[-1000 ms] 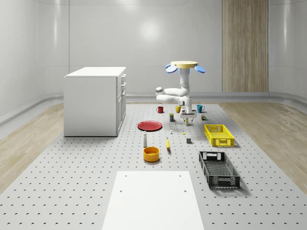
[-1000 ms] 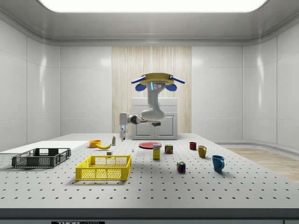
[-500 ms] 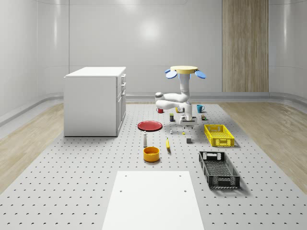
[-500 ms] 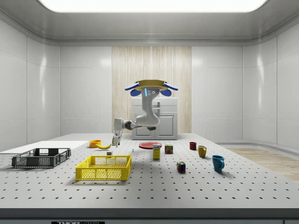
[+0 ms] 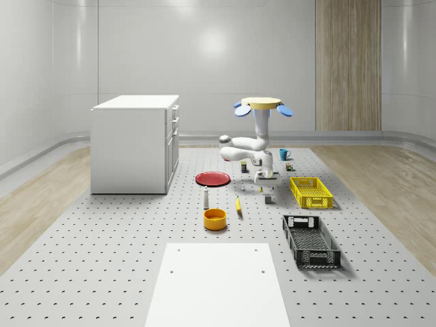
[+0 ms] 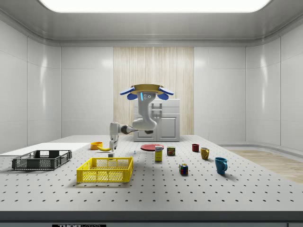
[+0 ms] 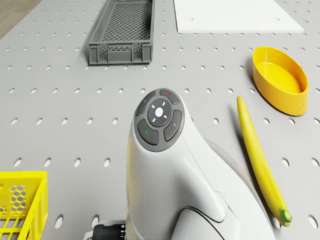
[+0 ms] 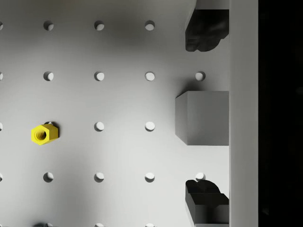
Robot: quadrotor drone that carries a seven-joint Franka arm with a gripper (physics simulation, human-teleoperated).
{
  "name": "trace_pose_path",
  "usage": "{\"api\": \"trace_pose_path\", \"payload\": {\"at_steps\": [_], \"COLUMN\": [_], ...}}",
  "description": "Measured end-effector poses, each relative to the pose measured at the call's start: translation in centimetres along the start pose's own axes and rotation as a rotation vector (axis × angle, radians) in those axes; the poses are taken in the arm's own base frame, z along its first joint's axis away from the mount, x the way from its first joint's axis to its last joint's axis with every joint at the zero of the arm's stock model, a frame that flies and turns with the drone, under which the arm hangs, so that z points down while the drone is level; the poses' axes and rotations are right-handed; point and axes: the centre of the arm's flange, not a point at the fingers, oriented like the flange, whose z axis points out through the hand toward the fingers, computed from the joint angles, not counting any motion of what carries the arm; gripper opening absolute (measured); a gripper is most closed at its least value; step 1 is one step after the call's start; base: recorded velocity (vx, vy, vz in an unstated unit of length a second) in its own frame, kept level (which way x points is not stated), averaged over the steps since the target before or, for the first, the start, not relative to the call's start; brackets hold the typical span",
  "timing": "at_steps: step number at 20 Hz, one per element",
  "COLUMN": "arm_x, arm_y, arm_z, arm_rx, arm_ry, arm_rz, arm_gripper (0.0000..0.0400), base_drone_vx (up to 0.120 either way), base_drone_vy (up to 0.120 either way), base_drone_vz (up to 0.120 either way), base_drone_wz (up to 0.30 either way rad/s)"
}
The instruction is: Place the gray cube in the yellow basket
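Observation:
The gray cube (image 8: 202, 118) rests on the perforated table, and in the wrist view it lies between my two dark fingertips (image 8: 206, 30) with a gap on each side. My gripper (image 8: 207, 114) is open and points straight down, just above the cube (image 5: 269, 199). The drone (image 5: 262, 103) hovers over the table's middle, its arm bent down in front. The yellow basket (image 5: 311, 192) stands a short way to the whole-scene view's right of the gripper (image 5: 268, 189). From the side, the gripper (image 6: 112, 145) hangs behind the basket (image 6: 105, 169).
A black crate (image 5: 310, 240) lies nearer the front than the basket. A banana (image 7: 260, 160), a yellow bowl (image 7: 280, 80) and a small bottle (image 5: 206, 199) lie close by. A yellow nut (image 8: 44, 134) sits near the cube. A red plate (image 5: 212, 178) and white cabinet (image 5: 136, 143) stand to the left.
The drone has shifted toward the side view's left and sunk a little. The gripper has come down from well above the table to just over the gray cube.

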Motion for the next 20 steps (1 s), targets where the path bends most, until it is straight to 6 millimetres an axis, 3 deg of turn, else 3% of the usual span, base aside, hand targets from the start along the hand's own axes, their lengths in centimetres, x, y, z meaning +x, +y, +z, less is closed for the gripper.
{"api": "trace_pose_path", "payload": {"at_steps": [2, 20], "arm_x": [0.0, 1.2], "arm_y": [0.0, -1.2], "arm_z": [0.0, 4.0], "arm_rx": [0.0, 0.0], "arm_ry": [0.0, 0.0], "arm_rz": [0.0, 0.0], "arm_gripper": [0.04, 0.04], "base_drone_vx": [0.1, 0.0], "base_drone_vy": [0.0, 0.0], "base_drone_vz": [0.0, 0.0], "base_drone_wz": [0.0, 0.0]}}
